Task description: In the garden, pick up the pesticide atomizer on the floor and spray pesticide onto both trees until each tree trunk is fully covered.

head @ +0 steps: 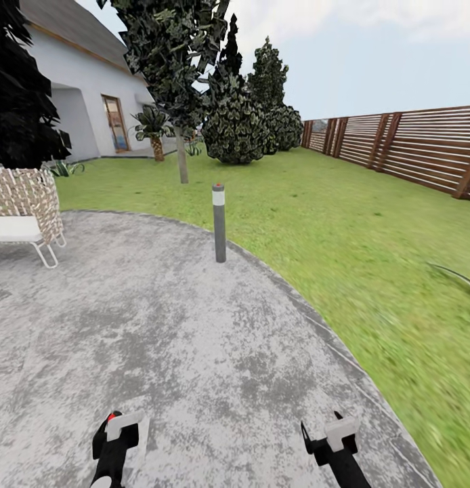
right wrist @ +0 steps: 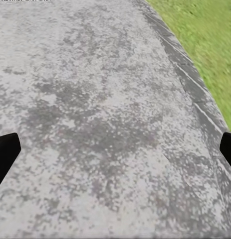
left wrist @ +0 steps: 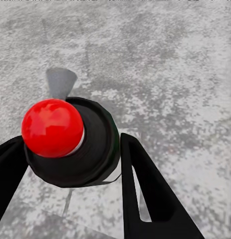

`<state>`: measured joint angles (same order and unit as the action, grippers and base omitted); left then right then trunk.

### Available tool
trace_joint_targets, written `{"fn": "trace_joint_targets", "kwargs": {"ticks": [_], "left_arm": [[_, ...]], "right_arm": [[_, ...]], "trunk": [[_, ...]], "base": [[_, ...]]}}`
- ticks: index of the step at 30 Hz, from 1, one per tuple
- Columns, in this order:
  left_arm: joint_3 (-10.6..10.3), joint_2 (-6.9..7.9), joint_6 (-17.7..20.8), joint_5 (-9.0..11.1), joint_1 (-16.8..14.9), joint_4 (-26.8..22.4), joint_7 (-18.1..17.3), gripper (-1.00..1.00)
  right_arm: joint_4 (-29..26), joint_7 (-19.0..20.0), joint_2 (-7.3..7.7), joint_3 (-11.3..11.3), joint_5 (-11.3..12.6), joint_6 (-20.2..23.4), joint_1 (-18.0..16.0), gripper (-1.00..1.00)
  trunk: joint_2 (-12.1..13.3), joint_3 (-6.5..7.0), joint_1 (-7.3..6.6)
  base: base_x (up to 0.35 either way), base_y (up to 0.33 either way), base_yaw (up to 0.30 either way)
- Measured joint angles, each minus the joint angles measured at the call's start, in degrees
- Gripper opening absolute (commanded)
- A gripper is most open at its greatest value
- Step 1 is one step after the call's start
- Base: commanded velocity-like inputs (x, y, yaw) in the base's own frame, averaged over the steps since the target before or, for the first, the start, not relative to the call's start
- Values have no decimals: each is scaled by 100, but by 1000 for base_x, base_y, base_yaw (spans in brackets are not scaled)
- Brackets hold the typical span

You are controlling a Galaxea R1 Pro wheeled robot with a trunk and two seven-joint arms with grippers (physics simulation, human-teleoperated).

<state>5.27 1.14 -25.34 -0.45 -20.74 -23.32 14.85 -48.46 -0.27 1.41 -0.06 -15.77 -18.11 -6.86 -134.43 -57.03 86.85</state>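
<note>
The pesticide atomizer (left wrist: 90,149) shows its black top and round red spot, and my left gripper (left wrist: 75,167) is shut on it, one dark finger (left wrist: 150,199) on each side. In the head view the left gripper (head: 116,428) sits low at the left over grey paving, the atomizer's red spot (head: 112,416) peeking above it. My right gripper (head: 322,423) is low at the right, open and holding nothing, its fingertips wide apart in the right wrist view (right wrist: 115,149). A tall tree with a pale grey trunk (head: 183,159) and dark crown stands far ahead on the garden lawn (head: 343,224).
A grey bollard post (head: 219,224) stands at the curved paving edge ahead. A wicker chair (head: 28,203) is at the left, with a white house (head: 93,102) behind. Dark shrubs (head: 238,129) and a short palm (head: 156,135) lie farther off. A brown slat fence (head: 411,146) runs along the right.
</note>
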Motion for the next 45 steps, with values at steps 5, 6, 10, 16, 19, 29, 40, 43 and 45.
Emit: {"fn": "trace_joint_targets", "kwargs": {"ticks": [5,6,10,16,19,29,40,43,45], "left_arm": [[0,0,3,0,0,3,-7,-100],[0,0,3,0,2,3,-8,-100],[6,0,-4,6,64,2,-8,-100],[11,1,-17,7,209,-42,-10,-100],[6,0,-10,-15,233,-23,-20,-100],[25,-2,-48,36,583,-84,-7,-100],[28,17,-54,34,613,-7,-59,-100],[27,17,-56,31,613,-6,-61,-100],[27,18,-56,30,615,-5,-61,-100]], "right_arm": [[-30,-8,5,-19,-3,-1,0,100],[-18,-8,3,-19,-4,-2,0,100],[59,-9,5,-48,-3,0,0,100],[392,-4,0,-180,10,-5,0,100],[505,-1,-2,-198,18,-8,0,100],[1019,-9,-4,-224,21,-1049,0,100],[1095,-9,-6,-236,4,-1168,0,100],[1103,-9,-8,-233,4,-1168,0,100],[1145,-11,-9,-232,8,-1169,0,100]], "trunk": [[201,91,-110],[241,108,-132],[401,161,-219],[483,163,-264],[483,159,-264],[483,158,-264],[483,148,-264],[483,130,-264],[483,117,-264]], "base": [[0,0,0],[0,0,0],[0,0,0],[0,0,0],[15,0,0],[250,103,0],[335,34,40],[338,1,168],[339,0,178]]}}
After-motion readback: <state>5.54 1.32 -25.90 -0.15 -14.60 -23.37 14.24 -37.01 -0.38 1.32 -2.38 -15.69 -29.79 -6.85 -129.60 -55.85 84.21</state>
